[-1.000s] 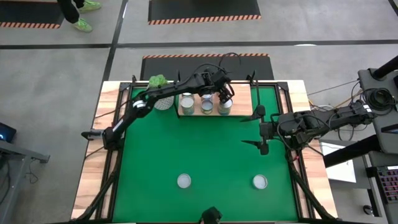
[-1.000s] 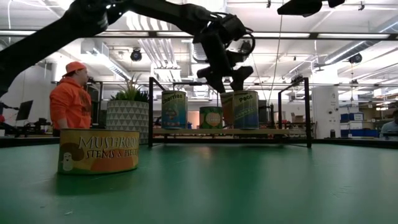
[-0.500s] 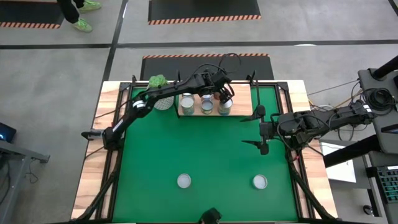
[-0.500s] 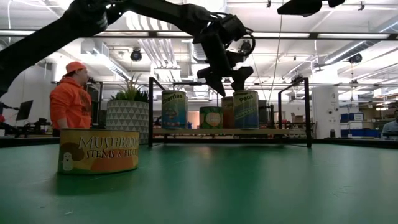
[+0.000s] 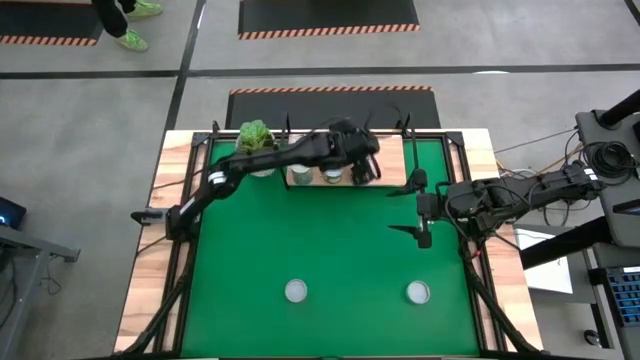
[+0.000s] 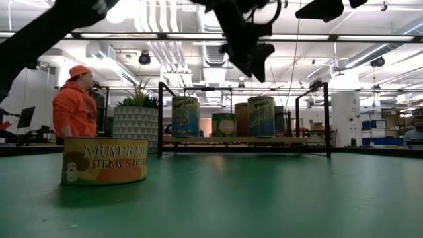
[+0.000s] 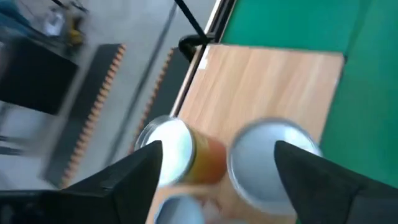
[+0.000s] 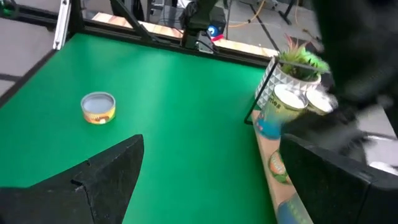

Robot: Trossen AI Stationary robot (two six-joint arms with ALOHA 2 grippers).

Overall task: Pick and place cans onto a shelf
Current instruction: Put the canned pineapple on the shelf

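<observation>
The shelf (image 5: 392, 165) is a light wooden board with black posts at the mat's far edge. Several cans stand upright on it: two silver tops (image 5: 300, 178) (image 5: 332, 178) show in the high view, and the low view shows them in a row (image 6: 262, 116). My left gripper (image 6: 254, 66) hangs open and empty above the row's right end; its wrist view looks down on two can tops (image 7: 270, 158) between its fingers. Two more cans (image 5: 296, 291) (image 5: 418, 292) stand on the green mat near its front edge. My right gripper (image 5: 420, 212) waits open at the mat's right.
A white pot with a green plant (image 5: 255, 135) stands left of the shelf. A person in an orange top (image 6: 74, 102) is in the room beyond the table. The middle of the green mat (image 5: 330, 240) is bare.
My left gripper has gone up from the orange can just behind the one at the right end of the row on the shelf and now hangs well above it. The can stays upright on the board. My right arm has kept still.
</observation>
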